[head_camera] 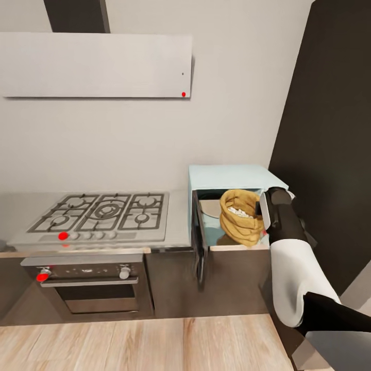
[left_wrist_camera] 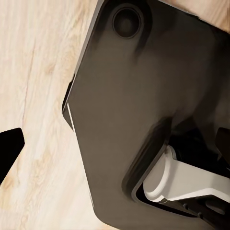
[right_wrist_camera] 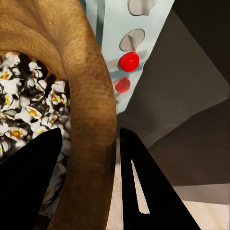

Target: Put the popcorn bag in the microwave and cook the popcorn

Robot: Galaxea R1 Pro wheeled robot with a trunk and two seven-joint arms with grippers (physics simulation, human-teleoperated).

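Right fingers: straddling the rolled rim of the popcorn bag, one dark finger inside the mouth over the popcorn, the other outside the wall; narrowly parted, with the brown rim pinched between them.
Right arm: in the head view, reaching in from 5 o'clock, its gripper sitting at the bag's 3 o'clock side.
Popcorn bag: standing upright at the open front of the microwave, mouth up, white puffed kernels showing inside; whether it is resting on the microwave floor I cannot tell.
Microwave: sitting on the bench at the hob's 3 o'clock, its door swinging open toward the left, edge-on to the camera.
Control panel: red knob lying just beside the bag's outer wall in the right wrist view.
Edges: dark tall panel standing close at the microwave's 3 o'clock, crowding the arm.
Open room: wood floor lying open at 6 o'clock; bench above the oven lying open at 9 o'clock.
Left fingers: cannot tell how far open; the left wrist view is looking at the robot's dark base over the floor.
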